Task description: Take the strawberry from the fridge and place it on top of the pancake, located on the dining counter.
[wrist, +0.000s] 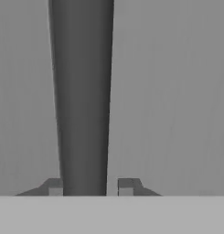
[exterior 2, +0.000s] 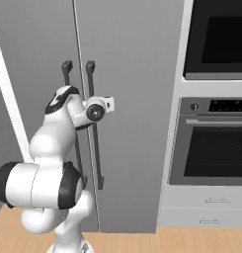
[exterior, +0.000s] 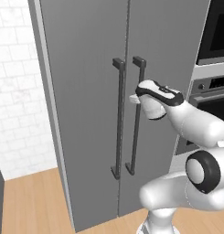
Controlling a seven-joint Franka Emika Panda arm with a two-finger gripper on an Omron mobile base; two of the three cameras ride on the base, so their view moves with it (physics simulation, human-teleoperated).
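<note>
Right base view, oven (exterior 2: 211, 148) beside closed fridge (exterior 2: 132, 59)

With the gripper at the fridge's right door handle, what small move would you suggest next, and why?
Probably a gentle pull straight back to start swinging the door open. In the hand view the gripper has a fingertip on each side of the right handle, apparently shut on it, and both doors of the fridge are closed.

Glossy white rounded arm (exterior: 195, 123) with dark joint bands.
</note>
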